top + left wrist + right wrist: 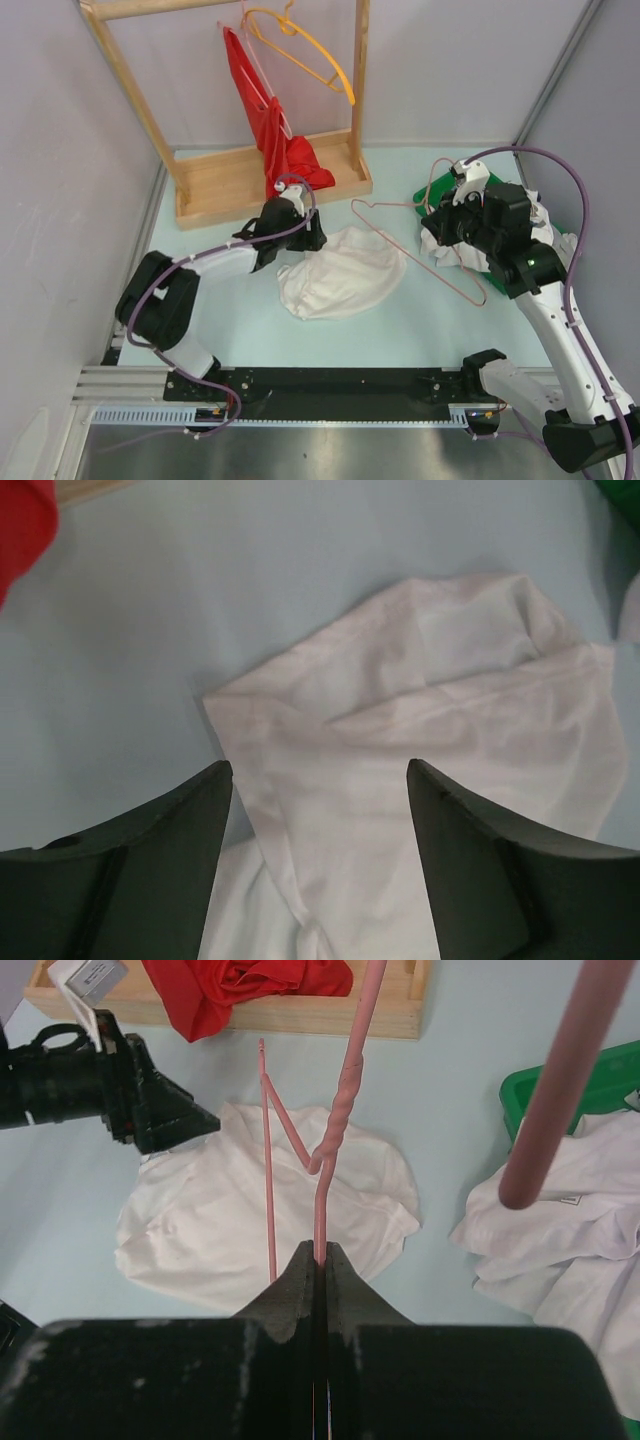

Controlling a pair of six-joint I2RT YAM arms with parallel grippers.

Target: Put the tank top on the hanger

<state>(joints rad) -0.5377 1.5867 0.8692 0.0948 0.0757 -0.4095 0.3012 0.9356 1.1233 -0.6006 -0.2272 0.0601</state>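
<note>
The tank top [340, 272] lies crumpled flat on the pale blue table, mid-view. My left gripper [308, 238] is open just over its left edge; in the left wrist view [318, 780] the white fabric [420, 720] fills the space between the two dark fingers [150, 870], and I cannot tell if they touch it. My right gripper [436, 232] is shut on the thin pink hanger [450, 281], holding it tilted over the top's right side. In the right wrist view the jaws [318, 1256] pinch the hanger's wire [340, 1110] above the tank top [230, 1220].
A wooden rack [270, 180] stands at the back with a red garment [268, 130] and an orange-yellow hanger [310, 50]. A green bin [425, 190] and a heap of white-grey clothes [545, 235] sit at right, under my right arm.
</note>
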